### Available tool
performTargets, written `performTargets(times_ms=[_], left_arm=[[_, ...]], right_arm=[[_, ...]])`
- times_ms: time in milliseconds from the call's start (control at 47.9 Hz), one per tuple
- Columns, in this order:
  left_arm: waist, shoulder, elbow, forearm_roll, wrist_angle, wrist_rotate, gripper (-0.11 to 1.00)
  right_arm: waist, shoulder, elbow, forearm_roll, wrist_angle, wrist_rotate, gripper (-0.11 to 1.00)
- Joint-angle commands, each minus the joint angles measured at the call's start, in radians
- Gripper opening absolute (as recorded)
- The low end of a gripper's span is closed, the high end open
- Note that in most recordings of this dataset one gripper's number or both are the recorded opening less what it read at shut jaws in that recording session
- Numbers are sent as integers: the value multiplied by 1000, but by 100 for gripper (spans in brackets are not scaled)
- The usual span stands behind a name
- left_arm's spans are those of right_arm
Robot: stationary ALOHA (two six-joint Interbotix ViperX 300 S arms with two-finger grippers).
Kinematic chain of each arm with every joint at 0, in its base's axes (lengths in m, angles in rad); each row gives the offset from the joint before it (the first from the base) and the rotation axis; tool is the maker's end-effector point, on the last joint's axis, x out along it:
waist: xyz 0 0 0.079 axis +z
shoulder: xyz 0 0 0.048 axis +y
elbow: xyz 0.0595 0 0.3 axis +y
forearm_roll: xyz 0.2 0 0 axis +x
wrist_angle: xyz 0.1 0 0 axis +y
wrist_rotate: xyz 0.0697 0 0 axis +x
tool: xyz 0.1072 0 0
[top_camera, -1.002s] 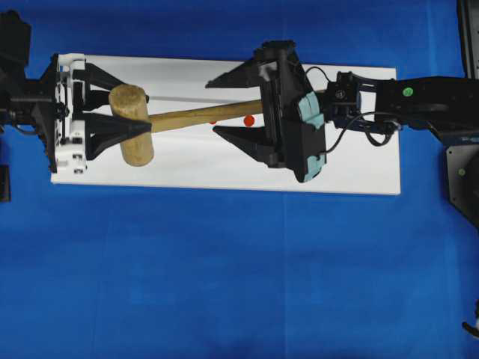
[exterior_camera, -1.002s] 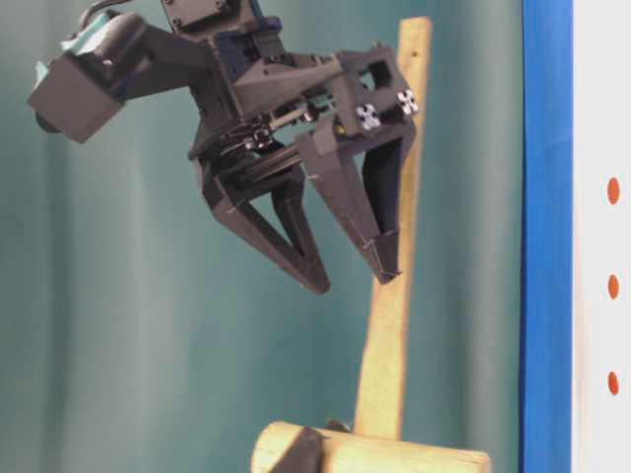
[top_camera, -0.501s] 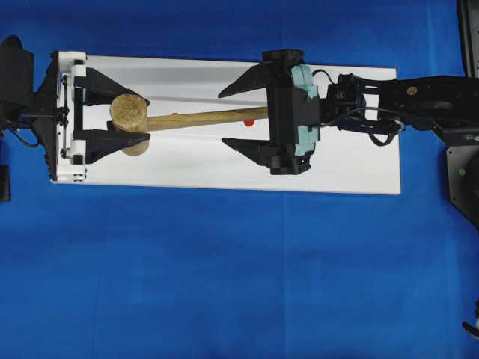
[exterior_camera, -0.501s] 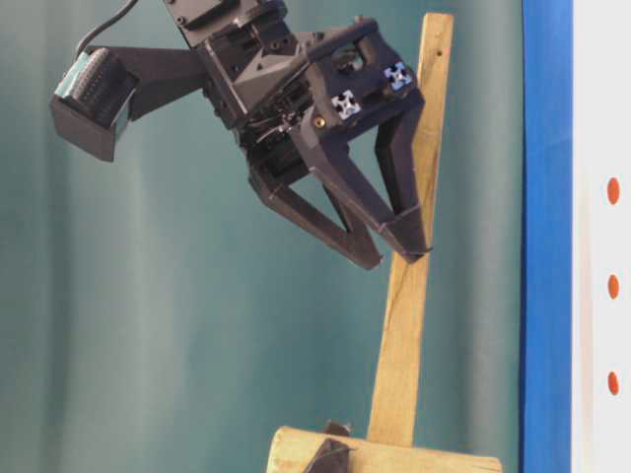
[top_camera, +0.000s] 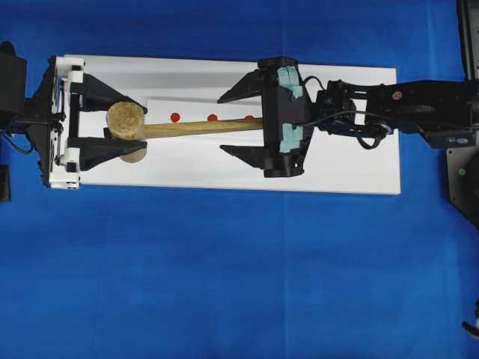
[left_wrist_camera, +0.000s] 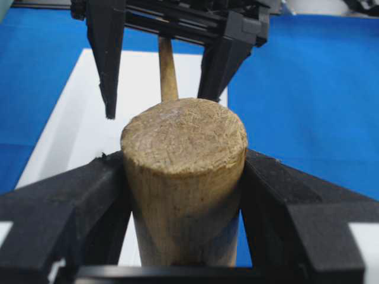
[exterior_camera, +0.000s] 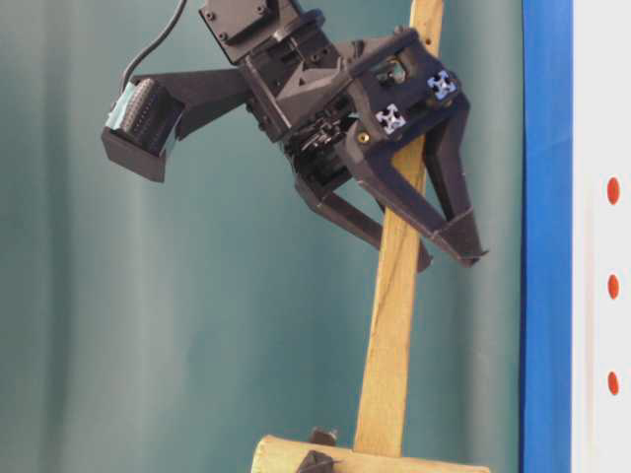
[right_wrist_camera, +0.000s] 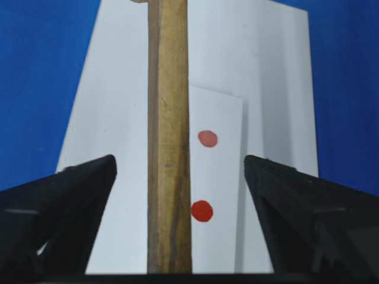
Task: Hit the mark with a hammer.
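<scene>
Over white board [top_camera: 352, 164], right gripper [top_camera: 241, 123] apparently narrowed around hammer [top_camera: 150, 129].

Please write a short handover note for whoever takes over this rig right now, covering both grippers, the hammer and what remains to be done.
Left gripper: shut on the hammer, jaws clamped on the sides of its head, holding it above the white board.
Right gripper: open, its jaws either side of the handle around its middle, with a clear gap to the wood in the right wrist view.
Marks: three red dots in a row on a paper sheet on the board, beside and under the handle.
Done: hammer lifted and offered to the right gripper.
Left: close the right gripper on the handle, release the head, then strike a mark.
</scene>
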Motion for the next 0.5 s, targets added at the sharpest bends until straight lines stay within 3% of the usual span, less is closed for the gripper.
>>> performTargets(times_ms=[0,188,271,480], left_arm=[[-2,-14,-14,2,-2,3,47],[-2,-11,-15,2,0,5,47],[-2,-11,-15,2,0,5,47],[-2,-12,-15,2,0,2,47]], right_arm=[[2,-12,-28,3,-15,0,74],[2,-12,-29,3,-61,0,23],[2,-12,-29,2,-77,0,8],[2,-12,-28,3,-81,8,4]])
